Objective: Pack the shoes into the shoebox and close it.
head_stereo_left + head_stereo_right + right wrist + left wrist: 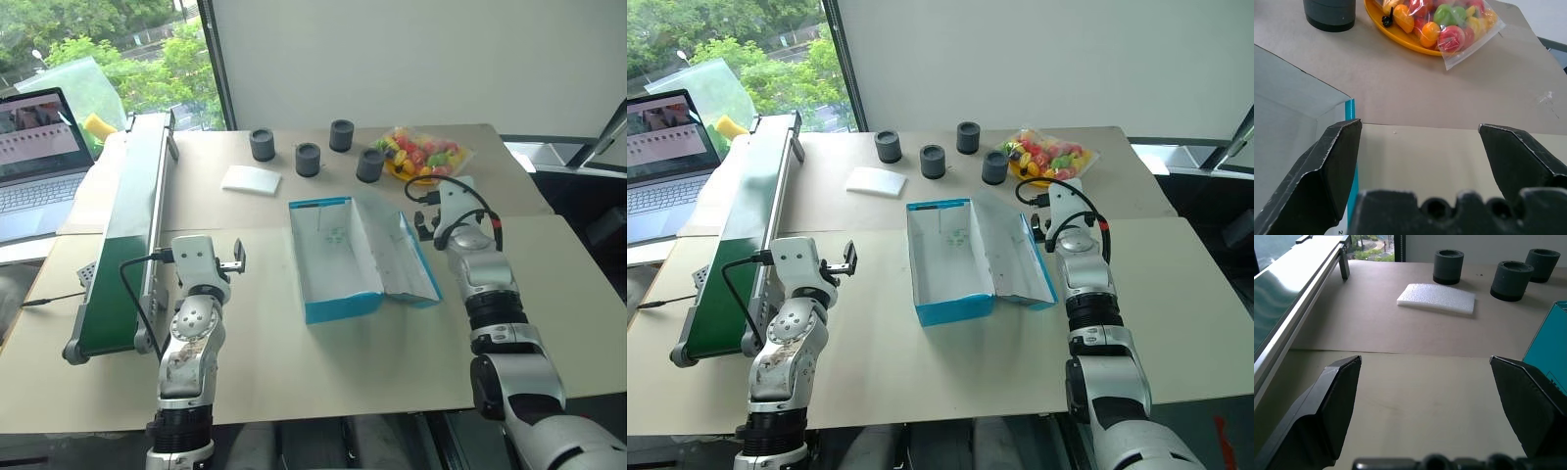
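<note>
Tan tabletop (294, 352) here, blue shoebox (338, 257) sitting open dead center. My left hand (235, 260) at 9 o'clock and right hand (427, 225) at 3 o'clock, both spread wide, empty.

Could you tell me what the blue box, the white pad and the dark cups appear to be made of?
The blue box looks like thin cardboard: glossy blue outside, matte white inside, folded flap. The white pad seems to be foam, with a pebbled, soft-edged surface. The dark cups look like matte grey plastic or rubber; I cannot tell which.
</note>
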